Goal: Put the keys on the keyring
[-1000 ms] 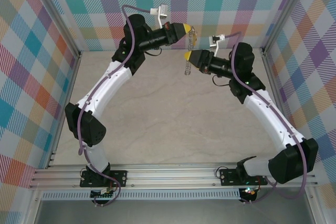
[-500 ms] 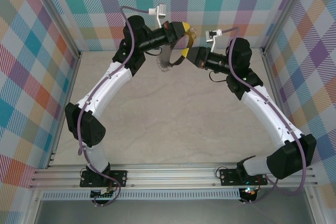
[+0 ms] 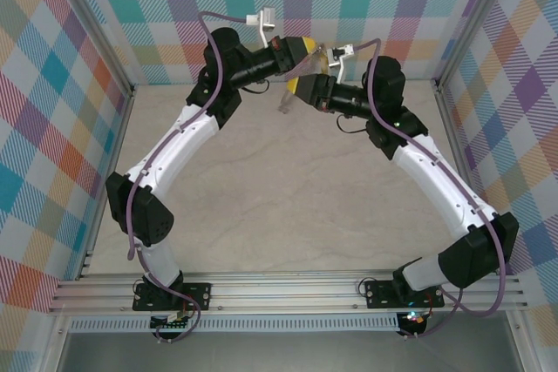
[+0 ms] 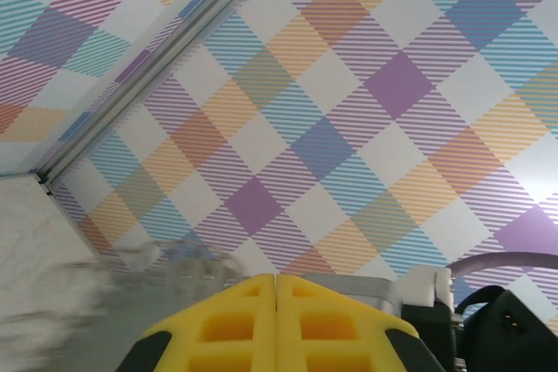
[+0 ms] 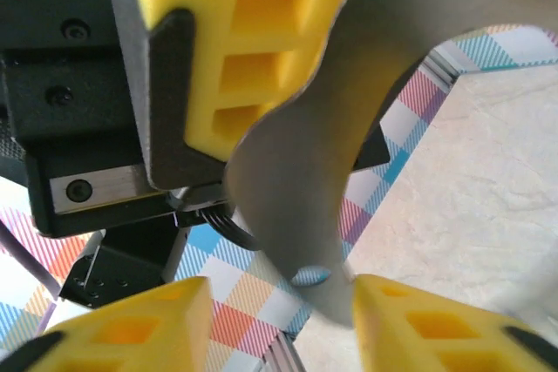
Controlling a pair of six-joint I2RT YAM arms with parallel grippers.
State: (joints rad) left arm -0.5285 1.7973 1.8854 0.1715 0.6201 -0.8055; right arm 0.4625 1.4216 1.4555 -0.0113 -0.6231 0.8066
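Aloft, left end effector [image 4: 276, 292] pinches blurred grey metal keyring [image 5: 295, 182]; right end effector [image 5: 281, 295] parted.

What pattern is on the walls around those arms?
The walls wear a pastel plaid of purple, orange and teal squares, clearest in the left wrist view.

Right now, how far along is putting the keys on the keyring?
Done: the keyring is up off the table, apparently pinched in the shut left gripper. In hand: the right gripper is open, with the ring's blurred band between its jaws. Left: threading the key. I cannot make out a key, so nothing shows it on the ring.
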